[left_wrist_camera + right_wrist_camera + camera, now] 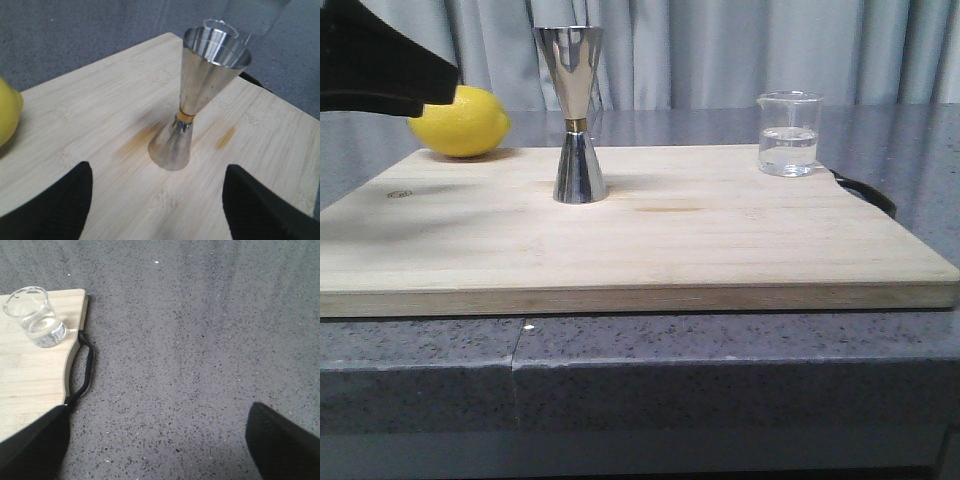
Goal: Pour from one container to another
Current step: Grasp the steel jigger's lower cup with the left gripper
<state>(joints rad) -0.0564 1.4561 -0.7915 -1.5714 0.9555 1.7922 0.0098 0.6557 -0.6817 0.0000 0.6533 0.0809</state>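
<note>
Your beaker (pixel 789 133) is small, clear glass with a pour lip, about half full of clear liquid, standing upright at the far right corner of the wooden board (pixel 620 250). The steel jigger (pixel 578 112) stands upright mid-board, hourglass-shaped with a brass band at its waist, taller than the beaker. Your left gripper (pixel 157 210) hangs spread wide before the jigger, holding nothing. Your right gripper (pixel 157 440) is spread wide above the grey countertop (pixel 200 340), also empty.
</note>
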